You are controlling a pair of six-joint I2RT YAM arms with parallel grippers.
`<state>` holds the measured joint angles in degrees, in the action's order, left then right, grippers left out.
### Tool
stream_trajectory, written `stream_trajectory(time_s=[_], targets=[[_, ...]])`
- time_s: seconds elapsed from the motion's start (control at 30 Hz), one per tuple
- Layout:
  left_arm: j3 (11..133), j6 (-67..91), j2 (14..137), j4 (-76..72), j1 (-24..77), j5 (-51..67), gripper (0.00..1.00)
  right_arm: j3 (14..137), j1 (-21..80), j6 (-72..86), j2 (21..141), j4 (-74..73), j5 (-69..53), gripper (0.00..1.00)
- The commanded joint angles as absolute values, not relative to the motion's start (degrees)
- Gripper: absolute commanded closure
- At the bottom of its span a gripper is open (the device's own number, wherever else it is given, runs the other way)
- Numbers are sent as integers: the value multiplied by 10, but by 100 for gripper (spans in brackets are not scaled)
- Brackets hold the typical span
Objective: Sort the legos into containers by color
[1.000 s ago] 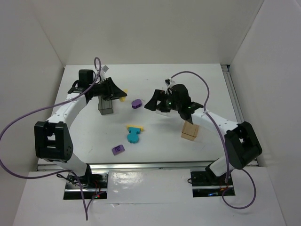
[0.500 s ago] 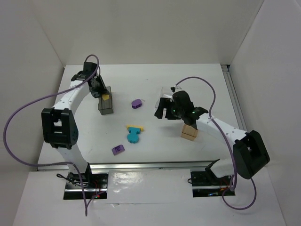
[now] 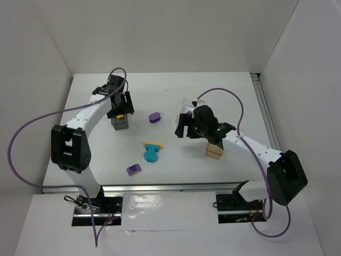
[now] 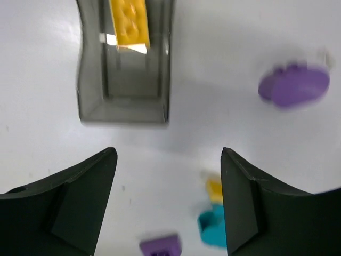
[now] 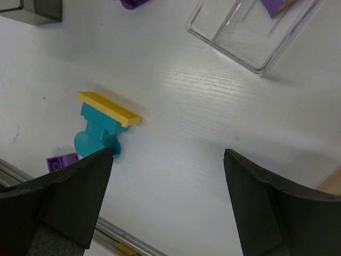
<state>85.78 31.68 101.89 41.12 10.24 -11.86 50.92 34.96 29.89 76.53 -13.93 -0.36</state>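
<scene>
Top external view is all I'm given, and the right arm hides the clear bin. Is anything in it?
Observer: Yes. The right wrist view shows a purple lego lying in the clear bin.
Operator: Is that arm's gripper holding something?
Observer: No. The right gripper is open, with nothing between its fingers.
Operator: And the dark bin under the left arm?
Observer: The left wrist view shows one yellow lego inside the dark grey bin; the rest of the bin floor in view is bare.
</scene>
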Motion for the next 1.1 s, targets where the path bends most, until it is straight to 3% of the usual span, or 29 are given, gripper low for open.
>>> stream_trajectory(time_s=[0.0,0.17,0.27,0.43,0.57,0.9,1.07], targets=[[782,318,921,453,163,-152,17,504,367,289,766,-149,11,8],[669,371,805,465,174,-128,20,533,502,193,785,-144,6,11],[682,376,771,483,140,-137,20,567,580,145,818,-144,35,11],[734,366,767,505,57,-162,18,685,696,21,970,-176,88,10],[755,359,761,519,4,-130,18,745,727,-31,1056,-174,148,10],[750,349,737,501,-42,-84,18,793,727,-76,1152,-144,143,6],[738,349,737,496,-42,-79,18,828,727,-81,1199,-139,125,12]])
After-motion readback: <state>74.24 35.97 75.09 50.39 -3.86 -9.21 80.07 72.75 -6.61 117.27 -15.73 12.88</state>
